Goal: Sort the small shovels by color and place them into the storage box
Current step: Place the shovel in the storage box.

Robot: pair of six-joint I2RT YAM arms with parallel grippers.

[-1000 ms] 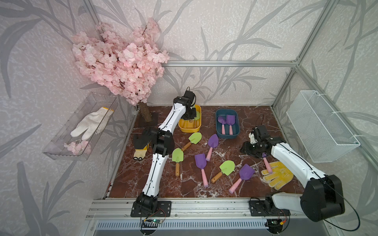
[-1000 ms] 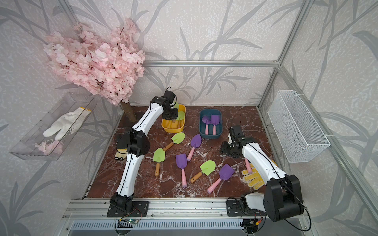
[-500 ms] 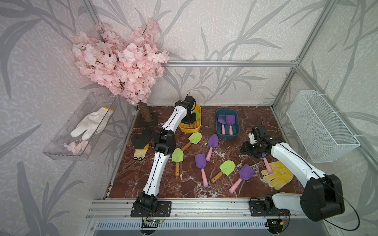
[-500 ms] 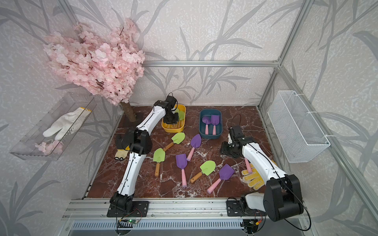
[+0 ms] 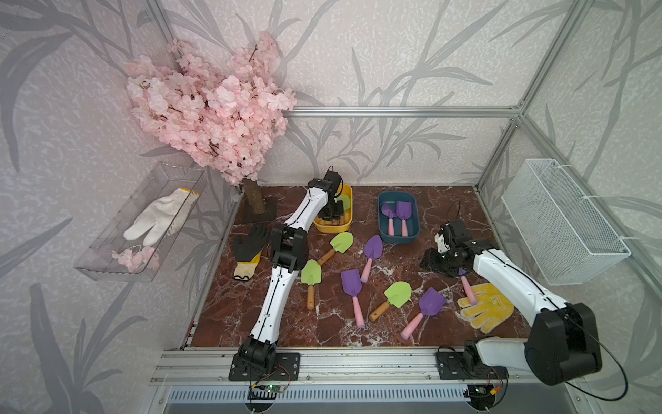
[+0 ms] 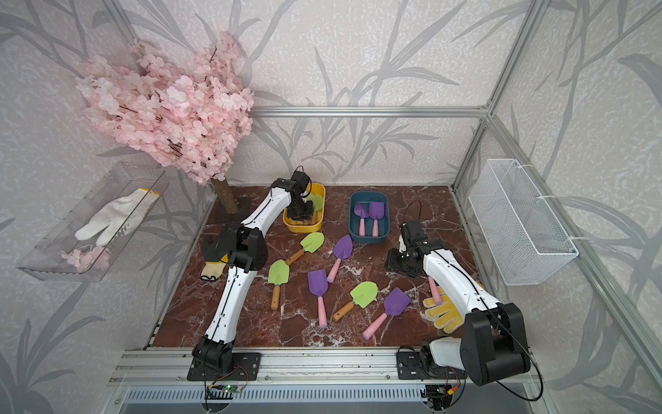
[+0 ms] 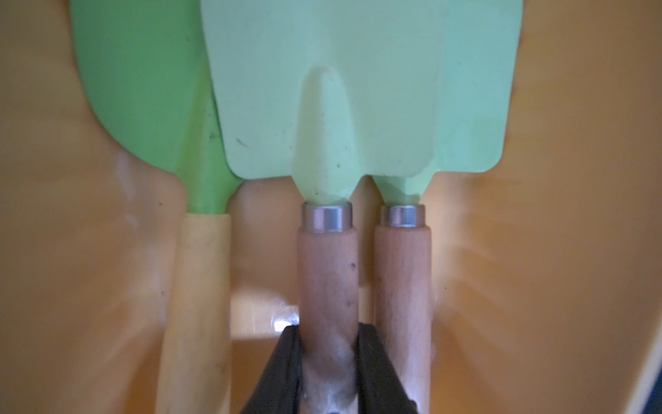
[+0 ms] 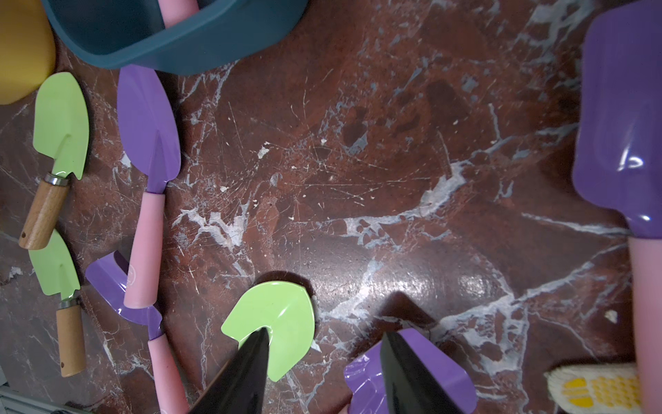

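My left gripper is down inside the yellow box, shut on the wooden handle of a light-green shovel. Two more green shovels lie either side of it, one and another. The blue box holds two purple shovels. Several green and purple shovels lie loose on the marble, among them a green one and a purple one. My right gripper hangs open and empty above the floor, beside a purple shovel.
That purple shovel's pink handle rests on a yellow glove. A black glove lies at the left edge by the tree trunk. A wire basket and a clear tray hang on the side walls.
My left gripper has sunk lower into the yellow box with the green shovel. The right arm has not moved.
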